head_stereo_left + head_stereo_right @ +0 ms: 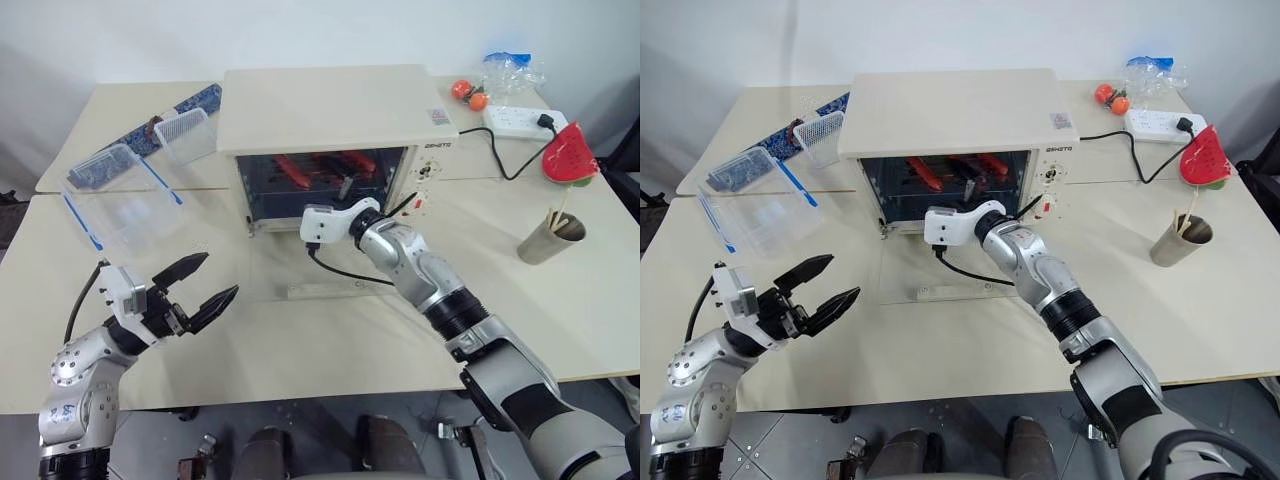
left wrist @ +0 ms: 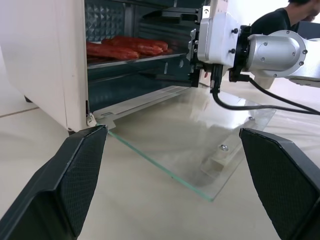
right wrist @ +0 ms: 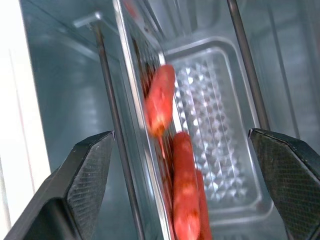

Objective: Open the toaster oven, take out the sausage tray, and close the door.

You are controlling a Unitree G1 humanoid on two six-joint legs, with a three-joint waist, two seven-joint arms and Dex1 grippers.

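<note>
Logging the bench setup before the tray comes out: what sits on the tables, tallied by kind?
Cream-white boxy toaster oven, its glass door folded down: 1
Silvery ridged sausage tray: 1
Clear plastic boxes: 2
White power strip: 1
Watermelon-slice toy: 1
Metal cup: 1
Total: 7

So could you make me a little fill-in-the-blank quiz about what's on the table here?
1. The glass door of the toaster oven lies ____ on the table.
2. The sausages sit on a tray ____ the oven.
3. The right gripper points into the oven with its fingers ____.
4. The slice of toy fruit near the cup is a ____.

Missing words: open flat; inside; open; watermelon
</note>
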